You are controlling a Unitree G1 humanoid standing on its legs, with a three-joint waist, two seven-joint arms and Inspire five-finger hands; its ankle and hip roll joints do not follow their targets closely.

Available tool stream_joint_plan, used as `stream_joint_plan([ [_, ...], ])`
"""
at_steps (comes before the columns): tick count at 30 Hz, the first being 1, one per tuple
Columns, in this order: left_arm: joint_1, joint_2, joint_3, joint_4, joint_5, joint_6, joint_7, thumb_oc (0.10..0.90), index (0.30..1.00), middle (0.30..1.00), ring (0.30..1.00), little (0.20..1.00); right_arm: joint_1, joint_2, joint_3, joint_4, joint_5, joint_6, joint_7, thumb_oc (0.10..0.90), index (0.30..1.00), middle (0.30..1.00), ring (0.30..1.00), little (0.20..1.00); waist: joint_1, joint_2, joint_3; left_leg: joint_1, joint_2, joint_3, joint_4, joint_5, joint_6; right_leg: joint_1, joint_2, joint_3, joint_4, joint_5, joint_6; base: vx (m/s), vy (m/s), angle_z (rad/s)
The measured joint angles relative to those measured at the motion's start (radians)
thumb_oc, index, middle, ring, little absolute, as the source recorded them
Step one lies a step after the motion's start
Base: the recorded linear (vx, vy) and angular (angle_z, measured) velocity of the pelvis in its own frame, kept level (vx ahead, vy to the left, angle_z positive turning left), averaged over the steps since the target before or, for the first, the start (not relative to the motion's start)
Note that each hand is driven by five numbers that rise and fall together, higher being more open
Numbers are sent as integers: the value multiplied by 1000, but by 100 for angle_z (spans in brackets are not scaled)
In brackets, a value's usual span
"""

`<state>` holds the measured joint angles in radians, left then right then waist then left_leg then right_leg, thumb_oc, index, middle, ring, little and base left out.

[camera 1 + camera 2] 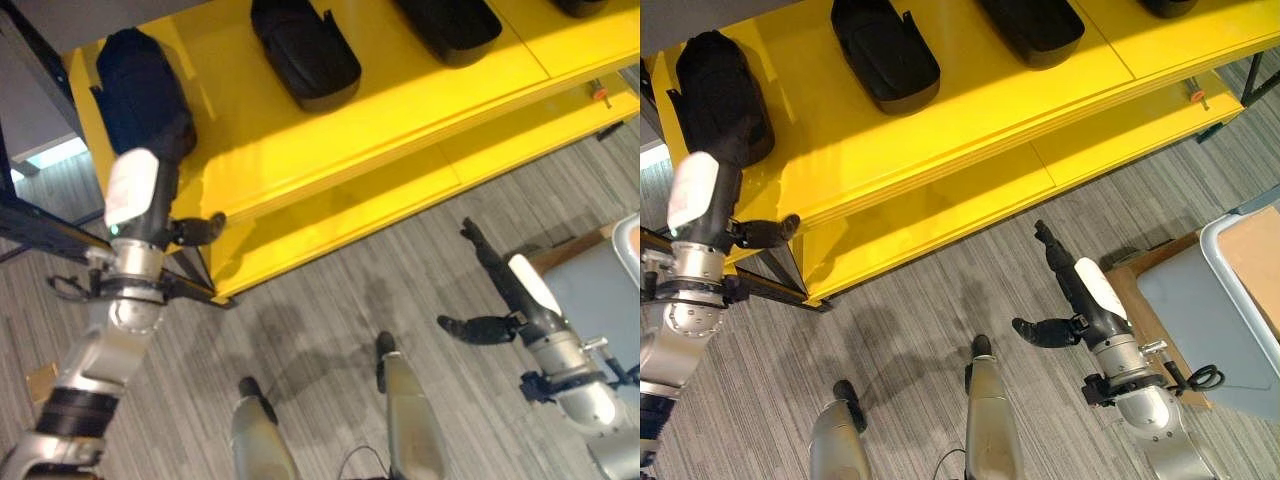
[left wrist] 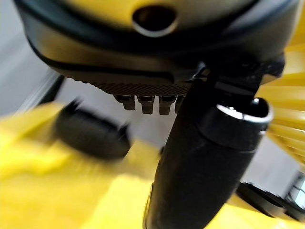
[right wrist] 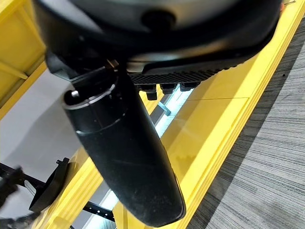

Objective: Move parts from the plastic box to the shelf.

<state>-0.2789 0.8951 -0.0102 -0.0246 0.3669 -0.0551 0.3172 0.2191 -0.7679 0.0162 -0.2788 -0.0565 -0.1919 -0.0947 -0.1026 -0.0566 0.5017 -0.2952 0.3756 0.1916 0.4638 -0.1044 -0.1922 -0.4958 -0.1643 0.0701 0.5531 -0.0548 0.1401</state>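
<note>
Left eye: four black moulded plastic parts [image 1: 305,50] on yellow shelf [image 1: 400,110]; left hand [image 1: 135,190] at nine o'clock touching the endmost part [image 1: 135,90], fingers straight, empty.
Right eye: right hand [image 1: 1075,290] at four o'clock, fingers straight, empty; grey plastic box [image 1: 1215,300] at three o'clock, contents unclear.
Probably well advanced.

We see a shelf [image 1: 330,150] of glossy yellow, smooth enough to mirror the light. The black parts [image 1: 305,50] on it look like matt moulded plastic. The floor [image 1: 330,300] at six o'clock is grey, streaked carpet, rough in weave. At three o'clock the box [image 1: 1200,310] is smooth pale plastic, with brown cardboard [image 1: 1255,255] inside.
</note>
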Motion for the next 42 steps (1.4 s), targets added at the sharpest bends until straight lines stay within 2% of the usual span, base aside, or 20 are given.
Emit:
stream_joint_plan([
  [4,-28,79,60,-72,42,-33,30,900,1000,1000,1000,1000,11,-6,-23,-7,0,0,0,900,1000,1000,1000,1000,1,6,5,0,-2,-1,0,0,0,1,-2,-1,0,0,0,0,0,0],
  [11,-110,173,57,-76,29,-79,27,900,1000,1000,1000,1000,38,-6,-39,-30,-1,0,-2,900,1000,1000,1000,1000,-3,25,16,0,-11,-1,-1,0,1,1,-10,1,-1,-2,1,0,0,0],
  [16,-112,222,-10,-30,-12,-102,-23,900,1000,1000,1000,1000,48,-6,-39,-32,0,-1,-1,900,1000,1000,1000,1000,-7,32,18,2,-11,0,-3,0,1,0,-10,1,3,-3,4,0,0,0],
  [18,-141,234,-72,22,-52,-105,-53,900,1000,1000,1000,1000,52,-5,-40,-32,0,-1,-1,900,1000,1000,1000,1000,-6,33,18,2,-12,0,-2,0,1,1,-11,2,4,-3,4,0,0,0],
  [23,-184,233,-171,176,-200,-99,-137,900,1000,1000,1000,1000,57,16,-41,-32,3,0,12,900,1000,1000,1000,1000,-18,34,18,2,-12,-1,1,2,1,-2,-11,3,10,-4,3,0,0,0],
  [26,-222,233,-207,249,-238,-103,-161,900,1000,1000,1000,1000,70,21,-43,-32,9,0,24,900,1000,1000,1000,1000,-29,34,18,2,-12,-1,2,2,0,-3,-11,3,12,-4,3,0,0,0],
  [27,-295,233,-263,367,-274,-96,-179,900,1000,1000,1000,1000,88,30,-43,-33,21,-1,36,900,1000,1000,1000,1000,-30,35,18,3,-12,-2,3,3,0,-3,-11,3,15,-5,2,0,0,0],
  [30,-319,219,-265,499,-285,-73,-192,900,1000,1000,1000,1000,108,32,-43,-32,22,0,46,900,1000,1000,1000,1000,-46,35,18,4,-11,-2,2,4,-1,-6,-9,3,22,-8,0,0,0,0],
  [37,-319,148,-257,535,-285,-40,-170,900,1000,1000,1000,1000,98,28,-43,-32,22,0,52,900,1000,1000,1000,1000,-30,35,18,2,-11,-4,5,4,-1,-7,-9,4,25,-12,-5,0,0,0],
  [42,-319,147,-250,536,-285,-22,-146,900,1000,1000,1000,1000,76,26,-43,-32,22,0,51,900,1000,1000,1000,1000,-27,34,18,-1,-11,-5,10,4,-1,-7,-10,4,25,-11,-5,0,0,0],
])
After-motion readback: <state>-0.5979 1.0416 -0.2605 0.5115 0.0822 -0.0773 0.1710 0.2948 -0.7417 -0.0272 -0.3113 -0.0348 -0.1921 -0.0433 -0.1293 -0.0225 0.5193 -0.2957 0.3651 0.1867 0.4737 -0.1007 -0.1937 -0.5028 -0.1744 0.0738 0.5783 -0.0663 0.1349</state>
